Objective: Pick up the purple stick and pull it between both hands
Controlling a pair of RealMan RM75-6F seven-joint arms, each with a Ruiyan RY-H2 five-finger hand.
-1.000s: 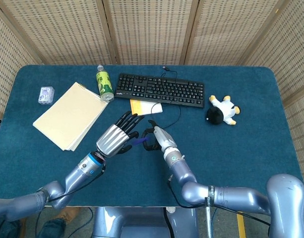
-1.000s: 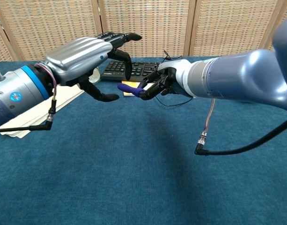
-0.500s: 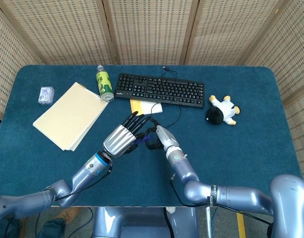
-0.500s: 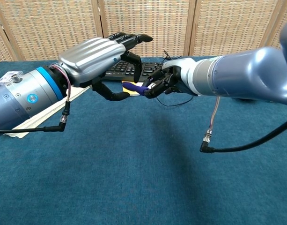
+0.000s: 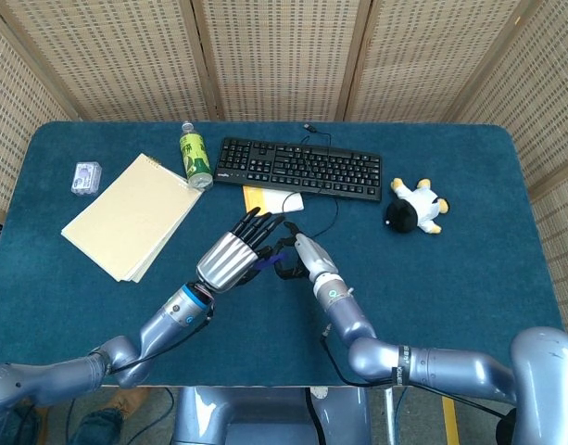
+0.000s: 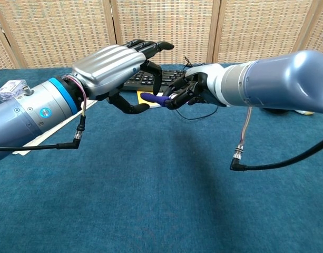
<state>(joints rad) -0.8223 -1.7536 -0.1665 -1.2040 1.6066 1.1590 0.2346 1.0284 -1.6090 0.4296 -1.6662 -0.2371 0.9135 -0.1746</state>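
Bare blue worktop (image 6: 150,200) stretches along the near edge. Above its middle, the right robot hand (image 6: 188,90) pinches the short purple stick (image 6: 155,98), whose free end lies among the left robot hand's (image 6: 116,68) spread, empty fingers. Beyond sit a black keyboard (image 5: 299,168) and tan notepad (image 5: 131,214).

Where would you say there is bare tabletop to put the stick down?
Bare cloth lies right of the right hand, below the plush toy, and along the near edge. It is crowded around the keyboard, bottle and notepad.
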